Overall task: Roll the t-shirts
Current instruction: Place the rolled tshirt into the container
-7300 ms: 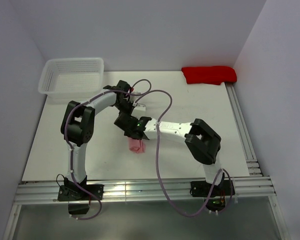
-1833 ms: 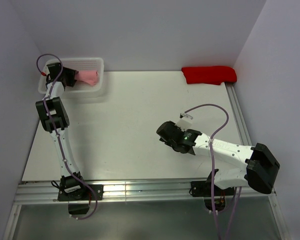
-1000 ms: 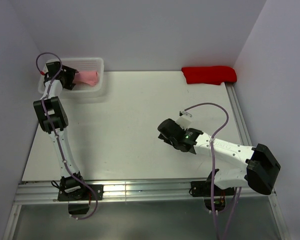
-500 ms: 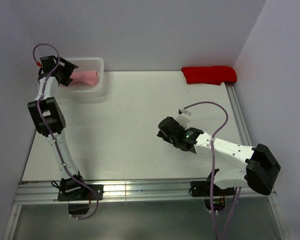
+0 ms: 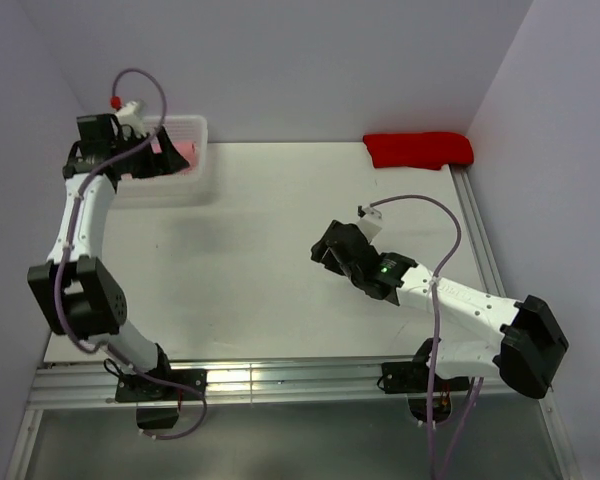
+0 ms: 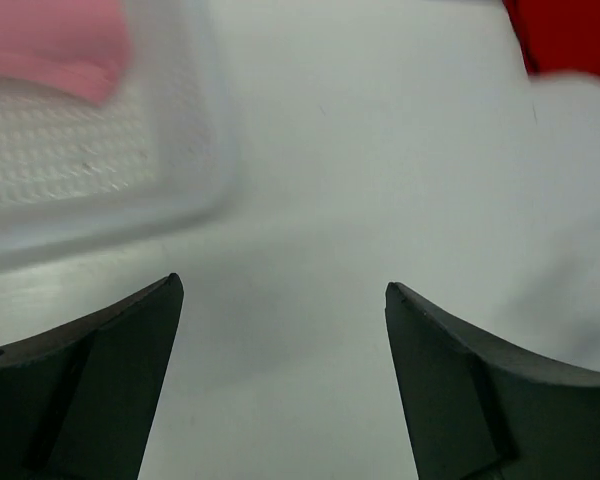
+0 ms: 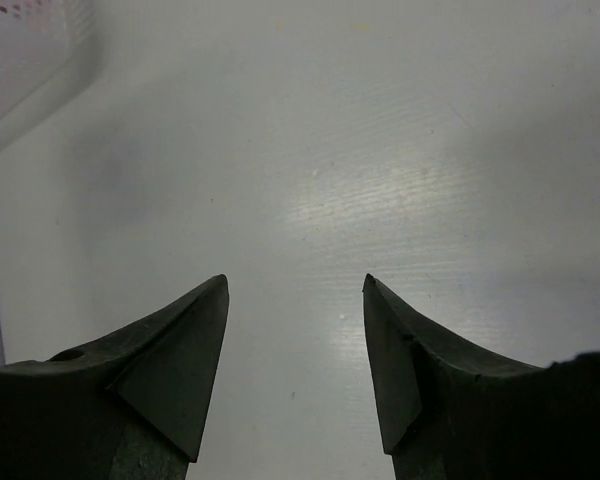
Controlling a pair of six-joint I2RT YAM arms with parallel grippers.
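Both jaws stand released, gripping nothing. My left gripper (image 6: 280,288) hovers by the basket (image 6: 110,205); the pink shirt (image 6: 50,45) lies inside it, at ten o'clock from the jaws. My right gripper (image 7: 295,283) hangs over the table (image 7: 380,150), well apart.

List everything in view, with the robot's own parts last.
t-shirt: one, light pink, bundled up inside the basket
basket: one, white mesh, far left corner of the table
cloth: one, red, folded, far right corner of the table
table: one, white, under everything
left gripper: one, black, open and empty, close to the basket
right gripper: one, black, open and empty, over bare table right of centre
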